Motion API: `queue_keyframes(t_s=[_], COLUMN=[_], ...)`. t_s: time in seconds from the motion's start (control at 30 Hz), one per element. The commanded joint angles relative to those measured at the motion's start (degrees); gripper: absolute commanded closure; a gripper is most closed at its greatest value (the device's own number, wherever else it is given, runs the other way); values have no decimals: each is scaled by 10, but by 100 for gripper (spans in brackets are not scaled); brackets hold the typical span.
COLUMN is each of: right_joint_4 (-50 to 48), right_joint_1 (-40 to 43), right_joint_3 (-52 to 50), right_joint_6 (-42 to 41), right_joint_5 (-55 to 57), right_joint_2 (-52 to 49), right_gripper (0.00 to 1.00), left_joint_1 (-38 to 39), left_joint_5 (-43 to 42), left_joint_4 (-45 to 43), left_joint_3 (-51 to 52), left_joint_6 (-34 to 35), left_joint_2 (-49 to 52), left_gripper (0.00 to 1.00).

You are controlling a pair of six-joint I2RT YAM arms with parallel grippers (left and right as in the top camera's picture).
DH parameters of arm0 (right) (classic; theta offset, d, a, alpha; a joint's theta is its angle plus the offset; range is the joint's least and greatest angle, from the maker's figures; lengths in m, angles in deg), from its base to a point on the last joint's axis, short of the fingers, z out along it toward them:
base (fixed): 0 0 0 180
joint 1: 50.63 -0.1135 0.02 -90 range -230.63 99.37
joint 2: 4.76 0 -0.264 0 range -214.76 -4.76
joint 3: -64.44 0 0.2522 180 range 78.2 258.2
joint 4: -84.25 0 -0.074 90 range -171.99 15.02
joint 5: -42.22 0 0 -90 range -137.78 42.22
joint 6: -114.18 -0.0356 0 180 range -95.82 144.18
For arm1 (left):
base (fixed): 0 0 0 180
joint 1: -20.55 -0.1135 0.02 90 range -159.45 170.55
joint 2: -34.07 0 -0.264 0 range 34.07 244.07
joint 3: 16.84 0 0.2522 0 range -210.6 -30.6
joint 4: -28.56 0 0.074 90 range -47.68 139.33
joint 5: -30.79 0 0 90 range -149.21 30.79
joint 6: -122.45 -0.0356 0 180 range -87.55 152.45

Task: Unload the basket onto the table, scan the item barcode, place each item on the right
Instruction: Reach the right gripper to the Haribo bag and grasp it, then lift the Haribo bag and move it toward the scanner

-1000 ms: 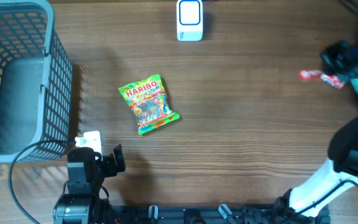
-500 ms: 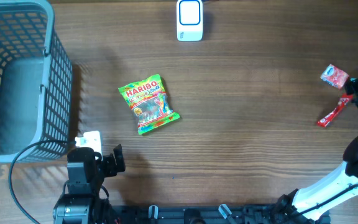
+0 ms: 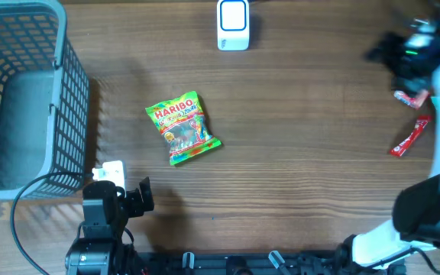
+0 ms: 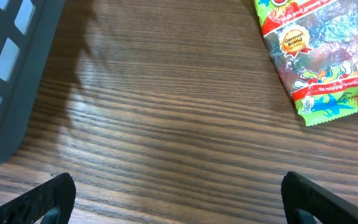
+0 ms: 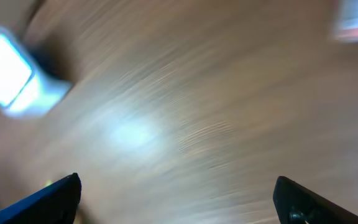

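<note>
Overhead alone shows whole Haribo bag (image 3: 182, 128).

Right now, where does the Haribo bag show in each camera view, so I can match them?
Overhead: the Haribo bag lies left of centre, right of the basket.
Left wrist: top right corner, cut by the frame edge; basket wall at far left.
Right wrist: just a sliver at lower left, mostly hidden behind the finger; the picture is blurred.
Shared landmark: the basket, in overhead and left wrist; the white scanner appears overhead and, blurred, right wrist.
</note>
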Motion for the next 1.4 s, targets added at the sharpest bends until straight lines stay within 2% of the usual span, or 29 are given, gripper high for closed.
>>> queue_keyframes(t_s=[0.0,0.13,0.2,0.33,0.5,0.8,0.87,0.97,1.07,1.2,1.37], right_joint_4=[-15,-84,-108,-161,-214,-257,-253,-236,-162,-68,33], right_joint_1=[-128,-271,-358,-467,-518,-538,-537,-536,-527,-490,-410], right_joint_3=[4,-18,-19,-19,-19,-19,-19,-5,47,102,104], right_joint_6=[152,159,137,127,113,84,64,47,21,19,-21], right_joint_5=[-87,-76,20,86,92,112,133,134,95,-41,-156], right_joint_2=[-4,-13,-44,-130,-210,-300,-310,-306,-287,-243,-218], right_gripper=[0,1,0,0,0,2,14,52,84,95,96], left_joint_1=[-3,-3,-3,-3,-3,-3,-3,-3,-3,-3,-3], left_joint_5=[5,5,5,5,5,5,5,5,5,5,5], left_joint_4=[-2,-2,-2,-2,-2,-2,-2,-2,-2,-2,-2], left_joint_3=[2,2,2,2,2,2,2,2,2,2,2], left_joint_6=[-7,-7,-7,-7,-7,-7,-7,-7,-7,-7,-7], left_joint_2=[-1,-1,-1,-1,-1,-1,-1,-1,-1,-1,-1], left_gripper=[0,0,0,0,0,0,0,0,0,0,0])
